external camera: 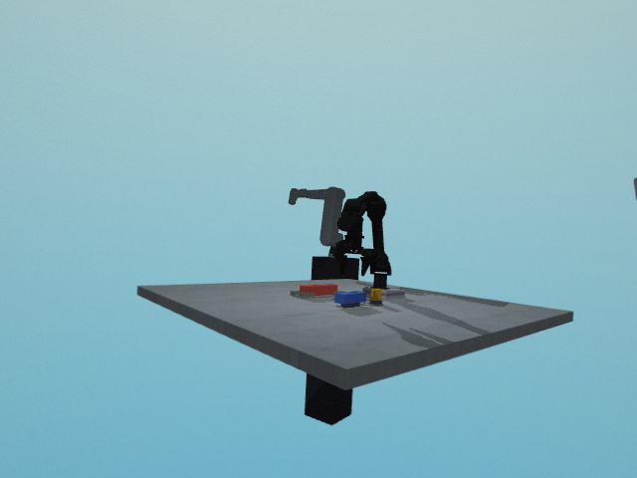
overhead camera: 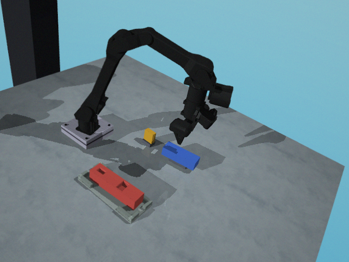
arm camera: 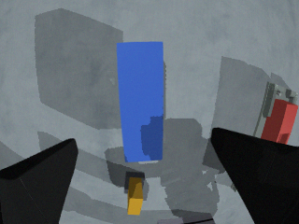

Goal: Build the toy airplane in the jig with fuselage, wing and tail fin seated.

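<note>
Black arm reaches out from base plate (overhead camera: 106, 130) over grey tabletop (overhead camera: 225, 211). Gripper (overhead camera: 194, 131) spread wide, holding nothing, hovering above blue wing (overhead camera: 180, 155). Wing lies flat on small stand, apart from jig. Red fuselage (overhead camera: 115, 185) sits in grey cradle (overhead camera: 130, 217), both top sockets unfilled. Small yellow tail fin (overhead camera: 149, 135) stands on tabletop between base plate and wing, just beside wing's near end.
</note>
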Available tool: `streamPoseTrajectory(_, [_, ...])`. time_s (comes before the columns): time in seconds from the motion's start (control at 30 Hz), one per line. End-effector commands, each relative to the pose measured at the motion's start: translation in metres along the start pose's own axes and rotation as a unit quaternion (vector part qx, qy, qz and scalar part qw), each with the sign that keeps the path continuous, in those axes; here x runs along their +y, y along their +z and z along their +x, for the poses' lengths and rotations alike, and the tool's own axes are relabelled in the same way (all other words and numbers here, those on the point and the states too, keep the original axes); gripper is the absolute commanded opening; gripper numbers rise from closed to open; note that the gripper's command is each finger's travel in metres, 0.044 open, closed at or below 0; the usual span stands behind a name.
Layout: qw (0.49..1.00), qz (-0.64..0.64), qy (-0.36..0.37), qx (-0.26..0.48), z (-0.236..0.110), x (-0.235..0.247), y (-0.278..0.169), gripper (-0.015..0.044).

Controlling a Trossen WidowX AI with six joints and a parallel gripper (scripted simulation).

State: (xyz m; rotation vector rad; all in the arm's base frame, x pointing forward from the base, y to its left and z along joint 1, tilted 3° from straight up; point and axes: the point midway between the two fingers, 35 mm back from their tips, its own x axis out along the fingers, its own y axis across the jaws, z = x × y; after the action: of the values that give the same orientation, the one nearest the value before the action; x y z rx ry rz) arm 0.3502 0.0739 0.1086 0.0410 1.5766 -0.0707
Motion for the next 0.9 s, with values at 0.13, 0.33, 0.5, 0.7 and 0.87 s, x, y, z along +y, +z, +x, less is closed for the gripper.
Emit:
streamPoseTrajectory(0.13, [1.0,0.01,-0.001,0.0,0.036,-0.002,0.002,0.044])
streamPoseTrajectory(0.33, [1.0,0.01,-0.001,0.0,0.046,-0.002,0.002,0.044])
streamPoseTrajectory(0.5, [1.0,0.01,-0.001,0.0,0.052,-0.002,0.002,0.044])
streamPoseTrajectory(0.7, [1.0,0.01,-0.001,0.0,0.061,-0.002,0.002,0.044])
streamPoseTrajectory(0.87, [1.0,0.01,-0.001,0.0,0.07,-0.002,0.002,0.044])
